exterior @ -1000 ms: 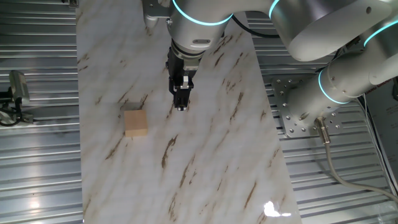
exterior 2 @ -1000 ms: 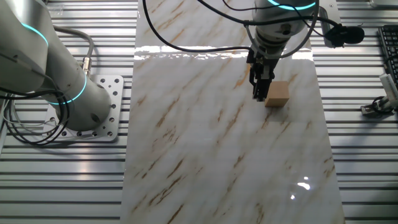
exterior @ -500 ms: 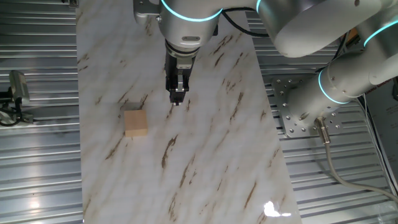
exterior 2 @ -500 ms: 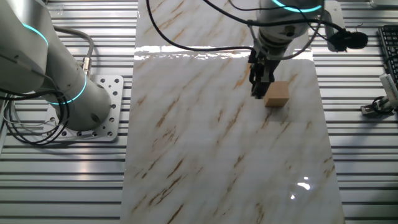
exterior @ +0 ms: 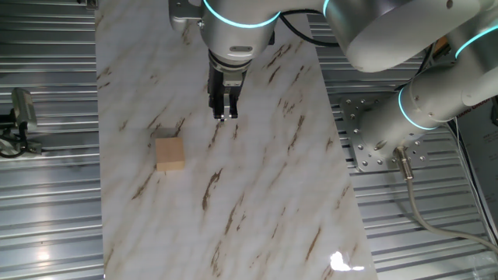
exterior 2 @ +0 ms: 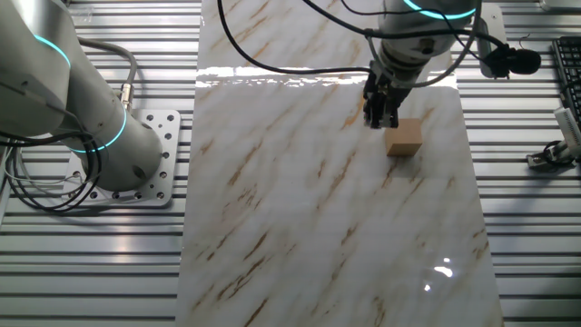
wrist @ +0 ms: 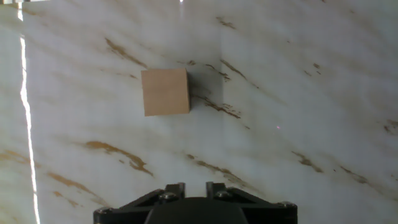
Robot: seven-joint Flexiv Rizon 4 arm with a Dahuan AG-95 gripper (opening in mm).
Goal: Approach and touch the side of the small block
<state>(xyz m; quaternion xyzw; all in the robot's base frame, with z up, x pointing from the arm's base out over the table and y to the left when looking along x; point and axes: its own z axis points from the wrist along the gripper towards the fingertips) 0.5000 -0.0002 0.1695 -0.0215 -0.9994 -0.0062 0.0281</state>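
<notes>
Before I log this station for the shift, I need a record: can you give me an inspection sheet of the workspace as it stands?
Surface: marble-patterned board with brown veins, glare spots near one end, lying on ribbed metal.
Job's things: small block of tan wood, resting flat on the board, nothing touching it.
Clutter: nothing seen on the board besides the block.
Claw: claw above the board, off to one side of the block with bare marble between them; fingers close together, open or shut cannot be told.
Cables: black cables loop over the board's far end; a grey one trails from the arm base.
Surroundings: perforated mounting plate, clamp-like fixture at the edge.
</notes>
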